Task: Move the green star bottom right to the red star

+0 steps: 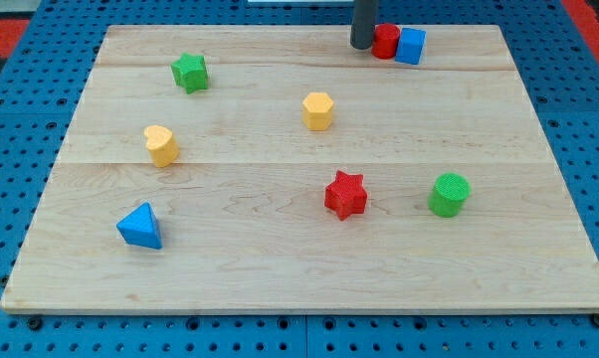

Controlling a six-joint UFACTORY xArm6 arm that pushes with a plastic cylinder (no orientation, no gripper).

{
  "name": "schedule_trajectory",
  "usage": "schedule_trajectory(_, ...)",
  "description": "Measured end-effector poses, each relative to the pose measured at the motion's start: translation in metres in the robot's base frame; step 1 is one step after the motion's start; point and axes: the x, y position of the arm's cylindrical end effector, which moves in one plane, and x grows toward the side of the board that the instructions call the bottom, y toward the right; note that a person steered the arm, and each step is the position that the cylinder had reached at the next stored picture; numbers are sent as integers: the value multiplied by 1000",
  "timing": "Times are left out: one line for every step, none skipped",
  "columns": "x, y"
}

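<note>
The green star is being seen near the top left of the wooden surface, lying well apart from the red star, which is sitting right of centre in the lower half. The tip of the dark rod is being held at the view's top edge, touching or just beside a red cylindrical block; a blue cube is pressed against that block's right side. No hand is being carried by the rod, so no opening can be told. A green cylinder is standing right of the red star. Two yellow blocks are also being shown, one near the middle and one at the left, with a blue triangular block lying lower left.
</note>
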Motion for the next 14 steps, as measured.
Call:
schedule_trajectory(1,-2)
schedule_trajectory(34,0)
schedule_trajectory(69,1)
schedule_trajectory(89,-6)
schedule_trajectory(105,-8)
schedule_trajectory(115,15)
schedule_trajectory(140,38)
schedule_trajectory(144,11)
schedule_trajectory(129,-27)
schedule_trajectory(128,-61)
schedule_trajectory(135,-82)
schedule_trajectory(199,-43)
schedule_trajectory(208,60)
schedule_trajectory(242,94)
